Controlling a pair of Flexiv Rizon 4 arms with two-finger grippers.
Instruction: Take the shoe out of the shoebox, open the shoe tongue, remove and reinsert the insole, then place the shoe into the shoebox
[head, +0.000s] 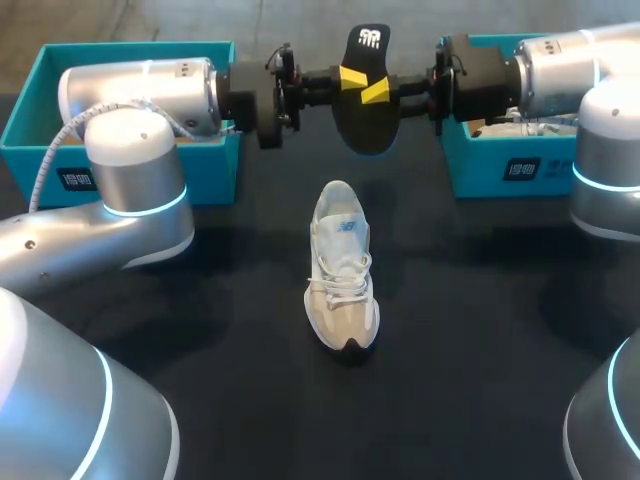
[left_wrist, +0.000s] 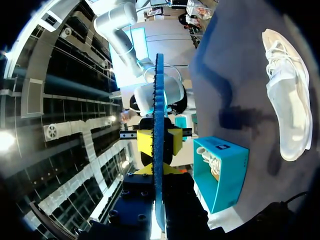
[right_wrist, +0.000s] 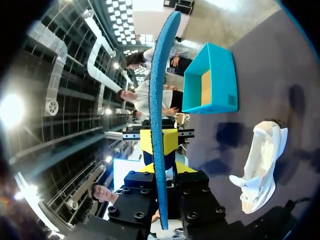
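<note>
While left claw (head: 350, 78) clamps the insole aloft and right claw (head: 377, 92) is still closing on it, 1 early release could drop it.

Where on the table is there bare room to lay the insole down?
Bare table lies on either side of the shoe and in front of it. The far edge is crowded: left shoebox, right shoebox, and between them the left claw clamping the insole and right claw closing on it.
</note>
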